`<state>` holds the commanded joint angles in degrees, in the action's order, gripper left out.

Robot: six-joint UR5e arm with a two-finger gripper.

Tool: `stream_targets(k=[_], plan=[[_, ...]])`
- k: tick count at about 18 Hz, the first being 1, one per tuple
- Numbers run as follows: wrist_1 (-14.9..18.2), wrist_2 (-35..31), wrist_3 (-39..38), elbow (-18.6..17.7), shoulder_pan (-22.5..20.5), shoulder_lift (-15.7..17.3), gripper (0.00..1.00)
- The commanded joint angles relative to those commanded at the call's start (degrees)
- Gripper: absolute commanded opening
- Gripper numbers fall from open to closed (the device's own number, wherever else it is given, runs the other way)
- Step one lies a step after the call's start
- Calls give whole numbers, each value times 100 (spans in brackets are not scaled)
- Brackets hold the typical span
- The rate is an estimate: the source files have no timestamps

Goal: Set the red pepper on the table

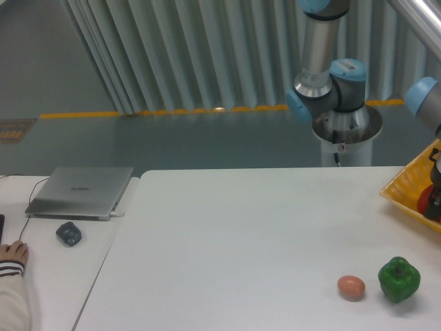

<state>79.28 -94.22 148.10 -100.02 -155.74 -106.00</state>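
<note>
The red pepper shows as a glossy red patch inside the yellow basket at the right edge of the view. My gripper reaches down into the basket right at the pepper. Only a dark sliver of it shows before the frame cuts it off, so I cannot tell how its fingers stand or whether they hold the pepper. The white table spreads across the middle of the view.
A green bell pepper and a brownish-orange egg lie on the table at the front right. The arm's base stands behind the far edge. On the left side table are a laptop, a dark mouse and a person's hand.
</note>
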Motion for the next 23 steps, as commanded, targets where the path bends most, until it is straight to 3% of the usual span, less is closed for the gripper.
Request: stream_targets(k=[1,3,13,23], plan=[[0,-9,0,0,0,9,71],[0,-18,0,0,0,9,63],[44,-26,9,123,0,88,60],[597,-18,-18,281,17,439,60]])
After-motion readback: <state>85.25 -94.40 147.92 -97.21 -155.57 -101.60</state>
